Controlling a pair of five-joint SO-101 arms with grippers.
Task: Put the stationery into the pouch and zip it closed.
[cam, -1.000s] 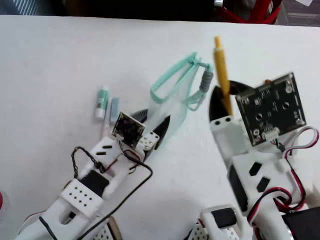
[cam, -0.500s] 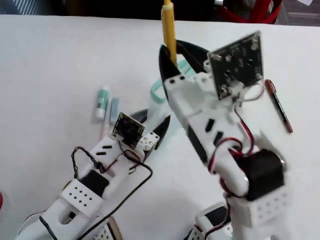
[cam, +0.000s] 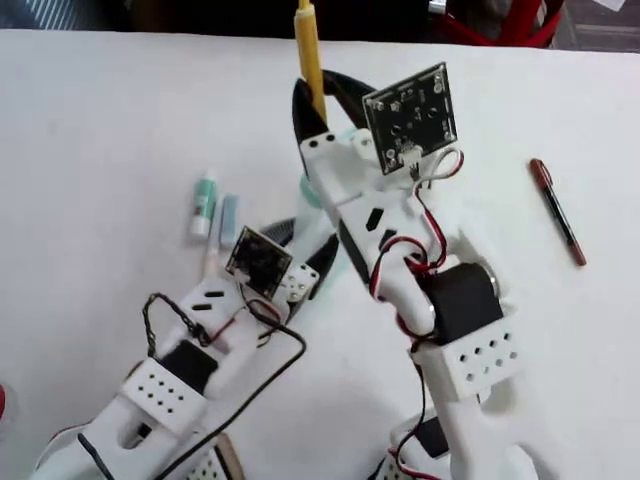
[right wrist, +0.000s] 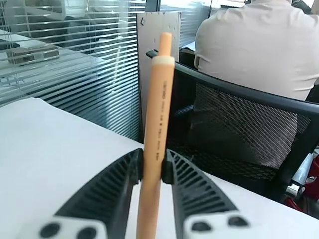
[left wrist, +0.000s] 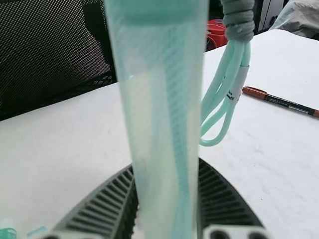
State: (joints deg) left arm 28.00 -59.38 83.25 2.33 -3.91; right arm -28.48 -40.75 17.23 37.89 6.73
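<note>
Yellow pen (cam: 311,60) farther left over white table (cam: 100,120)

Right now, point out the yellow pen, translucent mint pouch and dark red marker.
yellow pen (right wrist: 157,109): right wrist view, barrel
translucent mint pouch (left wrist: 159,114): left wrist view, side
dark red marker (cam: 557,212): high view, barrel

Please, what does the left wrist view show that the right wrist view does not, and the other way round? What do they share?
In the left wrist view, not the right: the mint pouch clamped by the fingers of the left gripper, its cord loop hanging beside it, and a red pen lying on the table.
In the right wrist view, not the left: the yellow pen standing clamped in the right gripper, with window blinds behind.
Both share the white table and a black mesh chair beyond it.
</note>
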